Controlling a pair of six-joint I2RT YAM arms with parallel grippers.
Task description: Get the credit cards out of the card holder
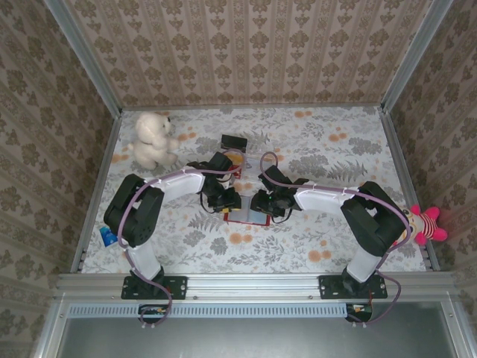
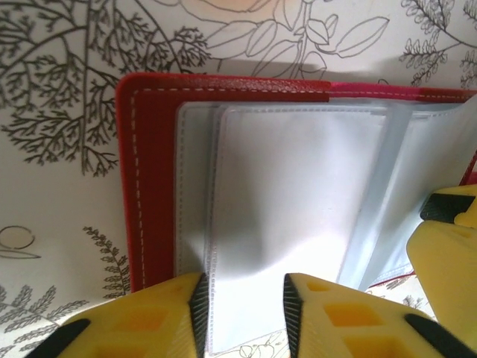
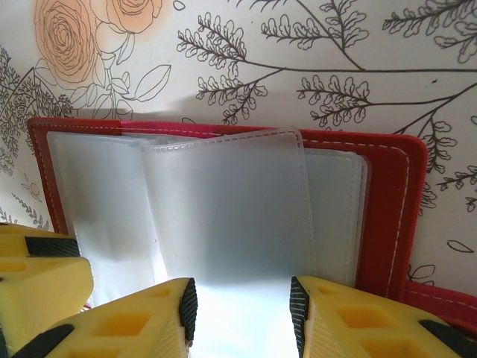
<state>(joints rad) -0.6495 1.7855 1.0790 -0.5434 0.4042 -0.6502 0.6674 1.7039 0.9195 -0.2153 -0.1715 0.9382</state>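
Note:
The card holder lies open on the flowered table between both arms, its red cover framing greyish clear sleeves. My left gripper stands open low over the left page, with a clear sleeve lying across the gap between its yellow fingers. My right gripper is also open, its pads apart over a raised clear sleeve on the right page of the card holder. The two grippers nearly touch; each one's yellow finger shows at the edge of the other's wrist view. The credit cards are hidden.
A white teddy sits at the back left and a black block lies just behind the holder. A pink doll rests at the right edge, a small blue item at the left edge. Walls enclose the table.

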